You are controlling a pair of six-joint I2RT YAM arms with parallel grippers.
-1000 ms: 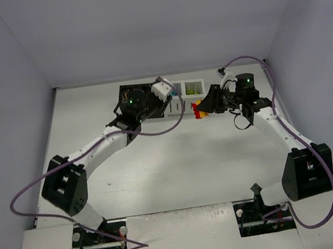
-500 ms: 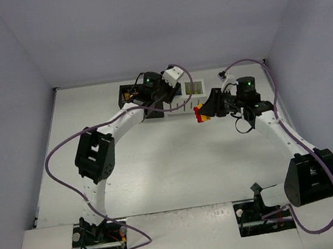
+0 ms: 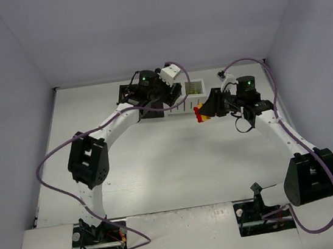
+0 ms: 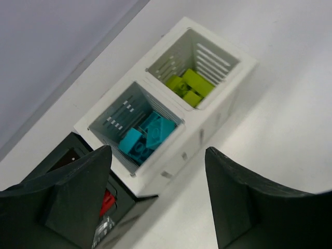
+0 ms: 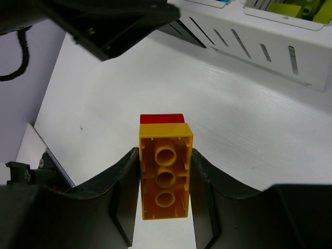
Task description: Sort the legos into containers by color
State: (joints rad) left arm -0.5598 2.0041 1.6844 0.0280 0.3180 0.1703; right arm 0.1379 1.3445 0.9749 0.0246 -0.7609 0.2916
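Yellow-and-red clump held just near the bin row

The left fingers (image 4: 78,197), on an arm stretched far, hung wide apart and empty over two white containers (image 4: 171,161), one with about three teal legos (image 4: 155,132), the next with about three green legos (image 4: 196,82). To the right, the right fingers (image 5: 124,197) clamped one yellow lego (image 5: 165,176) stuck to one red lego (image 5: 162,119) above the counter (image 5: 259,129).

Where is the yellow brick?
In the right wrist view, the yellow brick is clamped in the right tool, a red brick attached, near the white bins.
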